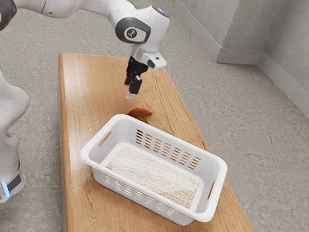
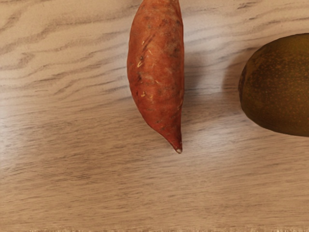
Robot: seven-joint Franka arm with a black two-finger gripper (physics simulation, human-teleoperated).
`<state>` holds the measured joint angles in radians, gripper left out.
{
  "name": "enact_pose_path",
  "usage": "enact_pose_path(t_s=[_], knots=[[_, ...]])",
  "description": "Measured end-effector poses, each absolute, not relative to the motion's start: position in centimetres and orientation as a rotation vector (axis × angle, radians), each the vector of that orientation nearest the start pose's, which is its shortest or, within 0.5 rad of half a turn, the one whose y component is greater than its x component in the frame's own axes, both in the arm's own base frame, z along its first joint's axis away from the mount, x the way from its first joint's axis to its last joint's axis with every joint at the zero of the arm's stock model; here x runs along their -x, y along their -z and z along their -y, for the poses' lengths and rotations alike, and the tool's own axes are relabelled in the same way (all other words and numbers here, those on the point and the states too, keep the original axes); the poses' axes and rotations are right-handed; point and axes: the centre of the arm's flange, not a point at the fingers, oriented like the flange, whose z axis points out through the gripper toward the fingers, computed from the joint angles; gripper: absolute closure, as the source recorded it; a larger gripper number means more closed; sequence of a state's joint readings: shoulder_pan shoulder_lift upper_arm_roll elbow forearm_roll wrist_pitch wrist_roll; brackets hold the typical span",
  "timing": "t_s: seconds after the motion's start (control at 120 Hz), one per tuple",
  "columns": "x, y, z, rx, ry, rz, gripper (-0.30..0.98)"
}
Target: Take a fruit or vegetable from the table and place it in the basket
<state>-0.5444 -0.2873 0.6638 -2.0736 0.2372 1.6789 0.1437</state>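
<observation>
Gripper (image 1: 132,94) hovering above table (image 1: 91,87).
Sweet potato (image 2: 155,67) lying on wood outside basket (image 1: 218,188), brownish-green fruit (image 2: 280,87) resting near it, not touching. Can't tell whether claw is standing apart or together.

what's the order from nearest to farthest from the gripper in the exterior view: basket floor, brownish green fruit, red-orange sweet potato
1. Sweet potato: on the table, below the gripper.
2. Brownish green fruit: beside it, partly hidden by the basket's rim.
3. Basket floor: farthest, beyond that rim.
</observation>
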Motion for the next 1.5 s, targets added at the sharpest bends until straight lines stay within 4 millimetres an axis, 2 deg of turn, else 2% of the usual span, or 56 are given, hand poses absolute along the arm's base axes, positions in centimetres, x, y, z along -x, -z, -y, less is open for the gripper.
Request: enact_pose_path(t_s=[0.25, 0.517, 0.808, 1.233, 1.5], knots=[[-46.5, -51.0, -10.9, 3.067, -0.239, -0.317, 0.0], [-48.0, -48.9, -9.5, 3.092, -0.243, -0.428, 0.0], [-47.9, -48.0, -11.4, 3.118, -0.233, -0.444, 0.0], [-49.8, -45.7, -9.4, 3.162, -0.227, -0.475, 0.0], [-50.3, -45.1, -9.8, 3.19, -0.191, -0.428, 0.0]])
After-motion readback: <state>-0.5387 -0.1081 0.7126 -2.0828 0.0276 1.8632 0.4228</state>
